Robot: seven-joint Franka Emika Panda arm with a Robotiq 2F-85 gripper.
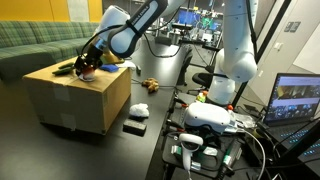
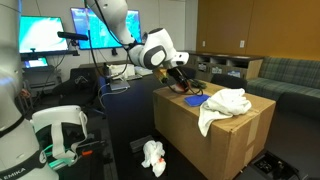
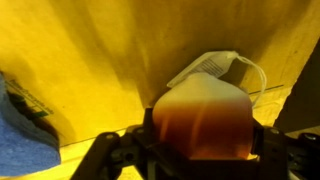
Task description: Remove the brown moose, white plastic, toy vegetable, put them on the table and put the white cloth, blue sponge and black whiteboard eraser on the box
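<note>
The arm reaches over the top of the big brown box [image 1: 75,95] in both exterior views. The tool [image 1: 88,65] hangs low over the box top, near the back edge, and points down. In an exterior view the tool [image 2: 182,82] is just beside a dark little thing [image 2: 190,98] that lies on the box [image 2: 200,135].

In the wrist view the tool [image 3: 202,140] comes in from the bottom. A brown-orange thing [image 3: 205,115] sits right between its two fingers [image 3: 115,150] and fills the gap. It is blurry, so I cannot tell if the fingers squeeze it or only stand beside it. The yellow-looking box top is behind it. A white thing [image 3: 215,68] lies just past the brown-orange thing. A blue thing [image 3: 15,140] shows at the left edge.

The white cloth [image 2: 225,105] lies on the box, and one part of it hangs down over the front edge.

The box stands on the dark table [image 1: 145,150]. On the table next to the box are a white lump [image 1: 137,110] and a black block [image 1: 133,127], close together. A small brown thing [image 1: 150,85] lies farther back on the table. In an exterior view a white lump [image 2: 153,155] with a bit of red lies on the table [image 2: 115,140] near the bottom of the box
</note>
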